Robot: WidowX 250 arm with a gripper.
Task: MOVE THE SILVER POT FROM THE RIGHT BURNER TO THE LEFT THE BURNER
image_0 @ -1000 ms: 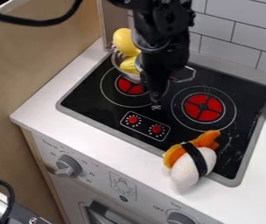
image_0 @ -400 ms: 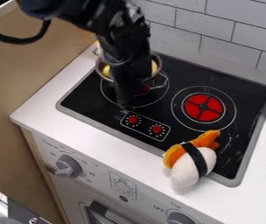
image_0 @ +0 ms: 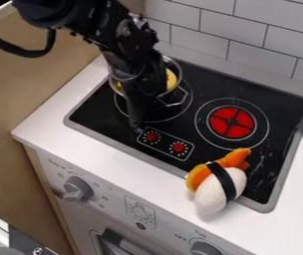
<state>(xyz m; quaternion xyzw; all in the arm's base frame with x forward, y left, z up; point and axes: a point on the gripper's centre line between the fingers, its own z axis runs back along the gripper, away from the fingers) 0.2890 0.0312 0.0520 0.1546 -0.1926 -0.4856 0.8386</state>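
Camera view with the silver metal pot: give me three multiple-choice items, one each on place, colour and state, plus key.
1. Where is the silver metal pot?
A) right burner
B) left burner
C) front edge

2. What colour is the band around the white-and-orange plush toy?
A) black
B) green
C) blue

3. How is the pot?
A) upside down
B) on its side
C) upright, yellow item inside

1 B: its rim shows at that burner's back.
2 A: a dark strip crosses the toy.
3 C: yellow shows through its open top.

The arm [image_0: 124, 42], cut off by the top edge, hides much of the pot [image_0: 179, 74] and the yellow thing [image_0: 171, 79] inside.
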